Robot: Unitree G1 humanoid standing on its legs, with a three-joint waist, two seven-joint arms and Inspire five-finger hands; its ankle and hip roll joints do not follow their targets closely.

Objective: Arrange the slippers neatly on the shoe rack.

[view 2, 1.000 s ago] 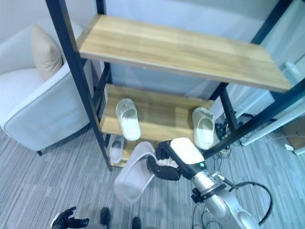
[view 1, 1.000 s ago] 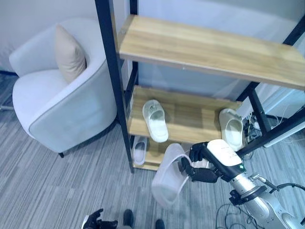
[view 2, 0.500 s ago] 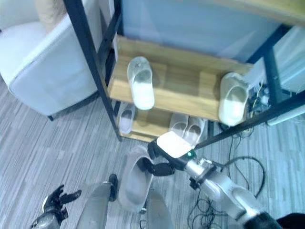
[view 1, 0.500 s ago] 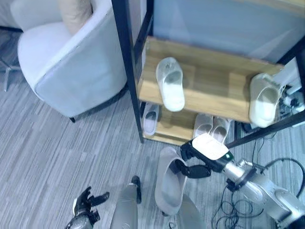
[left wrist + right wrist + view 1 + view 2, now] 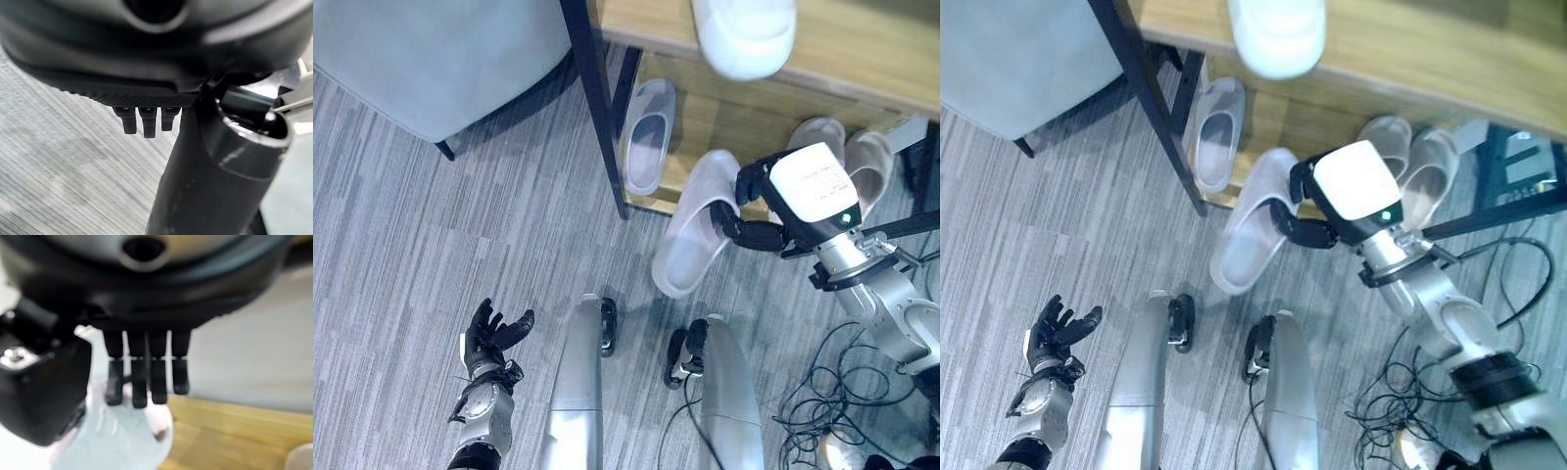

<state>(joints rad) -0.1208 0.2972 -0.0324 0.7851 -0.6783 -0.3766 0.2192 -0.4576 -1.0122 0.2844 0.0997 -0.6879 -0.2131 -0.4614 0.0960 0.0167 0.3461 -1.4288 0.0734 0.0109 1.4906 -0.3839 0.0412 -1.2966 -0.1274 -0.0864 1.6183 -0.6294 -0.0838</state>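
My right hand (image 5: 752,233) is shut on a pale slipper (image 5: 690,227), gripping its side edge. The slipper hangs tilted above the floor, one end at the front edge of the rack's bottom shelf (image 5: 715,122). In the right wrist view the fingers (image 5: 142,382) curl over the white slipper (image 5: 122,440). On the bottom shelf lie a single slipper (image 5: 646,147) at the left and a pair (image 5: 850,162) at the right. A white slipper (image 5: 744,34) rests on the shelf above. My left hand (image 5: 491,333) hangs open low at the left, over the floor.
The rack's black front post (image 5: 597,108) stands just left of the held slipper. A light armchair (image 5: 440,59) sits at the upper left, beside the rack. Grey striped carpet (image 5: 431,225) spreads in front of the rack.
The camera has tipped down towards the floor. My right hand has carried the slipper down, so it now reaches the bottom shelf's front edge. The left hand stays open.
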